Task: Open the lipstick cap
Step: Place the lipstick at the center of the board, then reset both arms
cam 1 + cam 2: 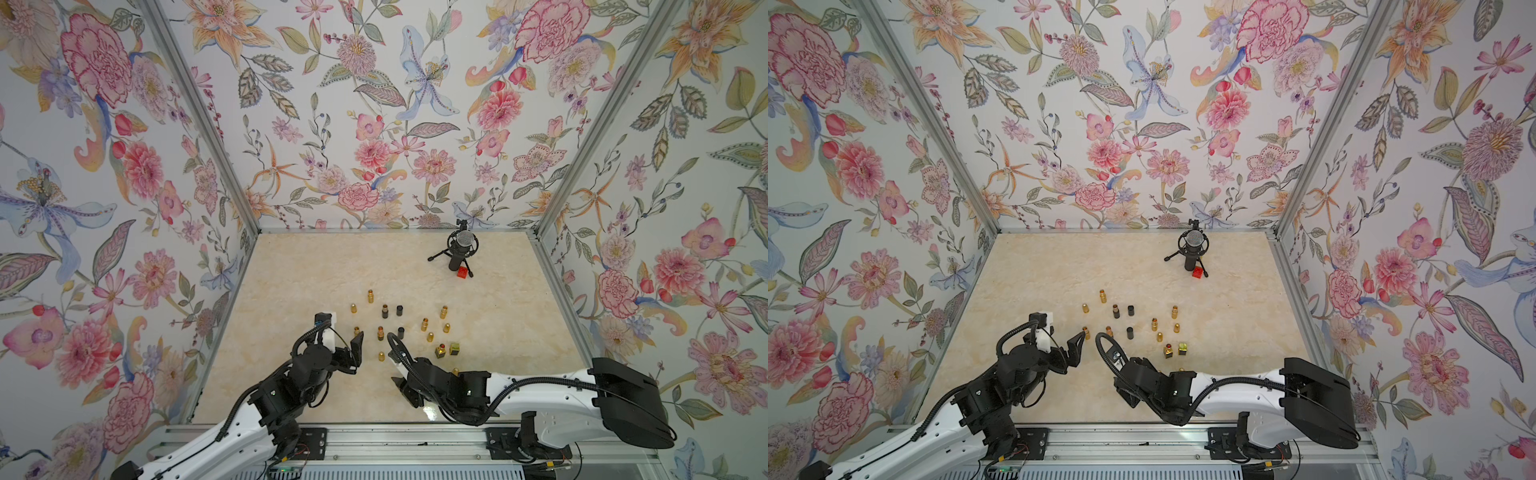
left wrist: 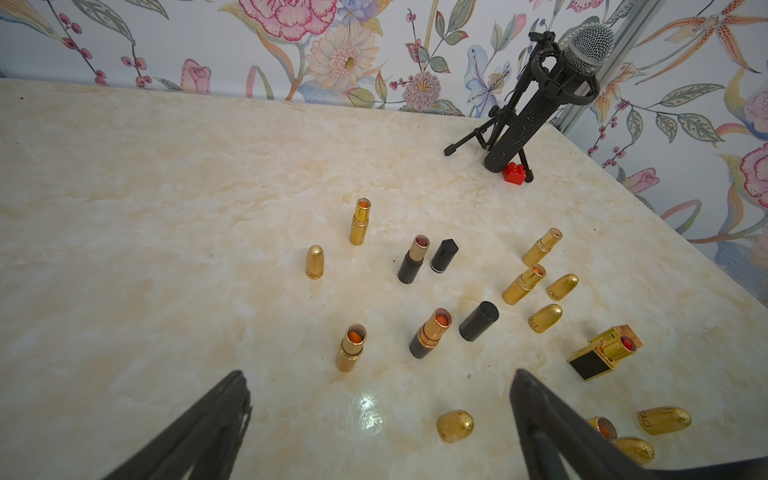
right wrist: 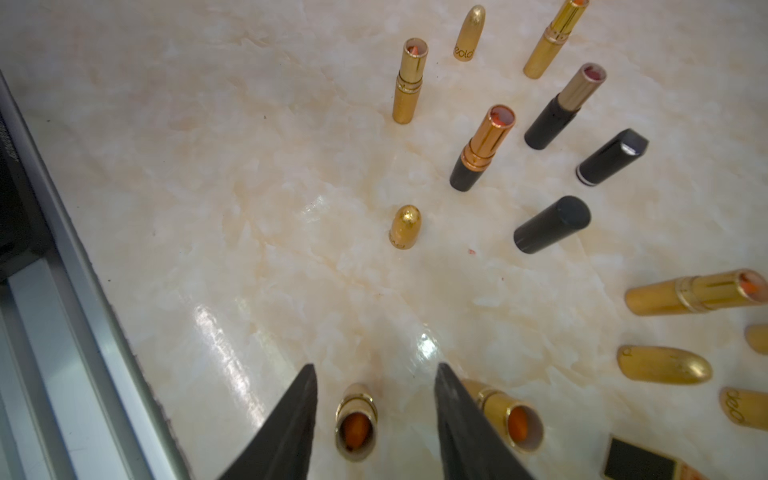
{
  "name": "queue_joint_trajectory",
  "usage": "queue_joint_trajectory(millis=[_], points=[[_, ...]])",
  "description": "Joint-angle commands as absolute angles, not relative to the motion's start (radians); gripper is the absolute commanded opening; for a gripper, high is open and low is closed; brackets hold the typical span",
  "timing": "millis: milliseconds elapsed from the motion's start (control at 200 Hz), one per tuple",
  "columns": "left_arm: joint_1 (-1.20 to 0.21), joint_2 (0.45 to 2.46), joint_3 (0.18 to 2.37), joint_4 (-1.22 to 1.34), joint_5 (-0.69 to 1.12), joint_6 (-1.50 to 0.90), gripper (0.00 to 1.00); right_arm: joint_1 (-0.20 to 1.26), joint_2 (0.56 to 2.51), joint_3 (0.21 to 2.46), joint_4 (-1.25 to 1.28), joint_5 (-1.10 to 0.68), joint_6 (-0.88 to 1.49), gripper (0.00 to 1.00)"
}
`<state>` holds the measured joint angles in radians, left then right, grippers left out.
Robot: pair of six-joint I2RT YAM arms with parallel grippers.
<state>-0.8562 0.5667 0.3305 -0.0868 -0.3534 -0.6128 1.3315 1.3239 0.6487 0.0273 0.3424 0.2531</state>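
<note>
Behind right claw (image 3: pixel 376 368), lipstick (image 3: pixel 510 419) half-hidden

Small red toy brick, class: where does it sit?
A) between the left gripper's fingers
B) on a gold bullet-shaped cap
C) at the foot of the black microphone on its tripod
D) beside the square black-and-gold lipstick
C: in a top view the small red toy brick sits right beside the base of the black microphone on its small tripod.
</note>
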Motion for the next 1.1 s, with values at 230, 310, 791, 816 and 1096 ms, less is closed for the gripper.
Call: queue_joint_trajectory(millis=[230,310,791,816,1096], points=[[-0.785,0.664,0.527,-0.165,-0.474,-0.559,0.99,1.124,1.143,0.910,-0.268,0.329,0.285,0.71],[-0.705,0.704,0.558,-0.187,-0.536,-0.576,0.99,1.040,1.136,0.990,-0.376,0.405,0.305,0.80],[-0.176,1.054,0.391,0.420,-0.832,-0.320,0.99,0.227,1.087,0.617,-0.060,0.723,0.296,1.00],[-0.174,1.062,0.361,0.484,-0.821,-0.284,0.99,0.204,1.083,0.578,-0.016,0.720,0.296,1.00],[-0.147,1.220,0.094,1.172,-0.631,-0.003,0.99,0.141,1.147,0.307,0.500,0.603,0.207,1.00]])
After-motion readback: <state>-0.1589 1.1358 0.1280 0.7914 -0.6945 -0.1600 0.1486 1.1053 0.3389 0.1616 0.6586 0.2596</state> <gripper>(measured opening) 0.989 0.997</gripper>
